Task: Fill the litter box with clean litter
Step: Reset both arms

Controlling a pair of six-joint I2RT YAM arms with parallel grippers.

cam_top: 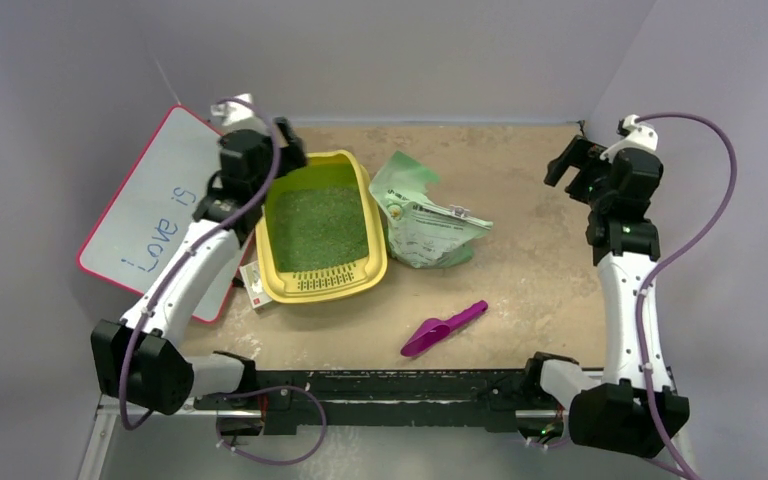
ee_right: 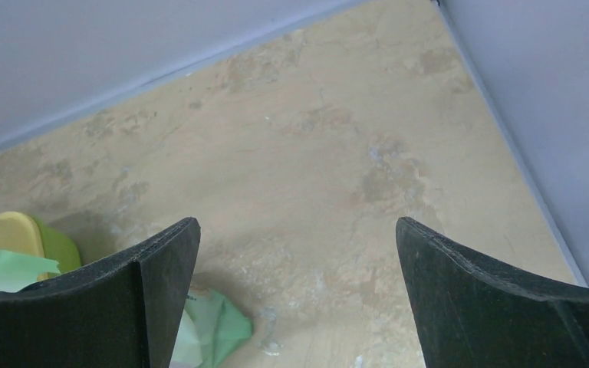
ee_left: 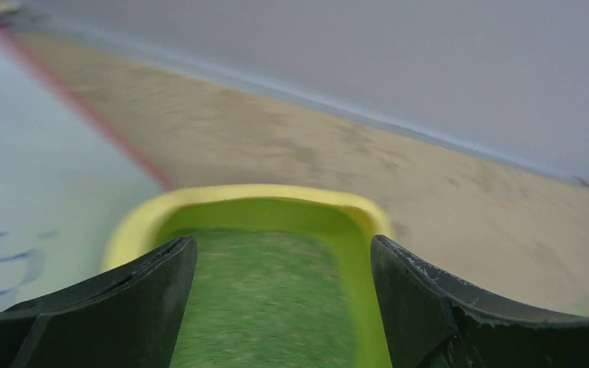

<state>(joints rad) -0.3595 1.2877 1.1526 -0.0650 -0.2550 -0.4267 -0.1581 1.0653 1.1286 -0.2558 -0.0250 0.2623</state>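
Yellow rectangular plastic litter box (cam_top: 266, 235), carrying a bed of fine green litter granules (cam_top: 322, 228), lies below the left gripper (ee_left: 282, 244), whose jaws are spread and empty, with the right gripper (ee_right: 297, 226) likewise wide, empty and well apart; any low left-arm sweep risks clipping the rim and scattering granules.

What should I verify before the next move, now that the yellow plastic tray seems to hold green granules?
1. Fine green granular litter covers the floor of the yellow rectangular plastic litter box: ok.
2. The left gripper is open and empty, near the box's far end: ok.
3. The right gripper is open and empty, over bare table: ok.
4. The pale green crinkled bag is released, lying right of the box: ok.
5. The purple plastic scoop lies apart from both arms: ok.
6. No litter spilled on the table: cannot tell.
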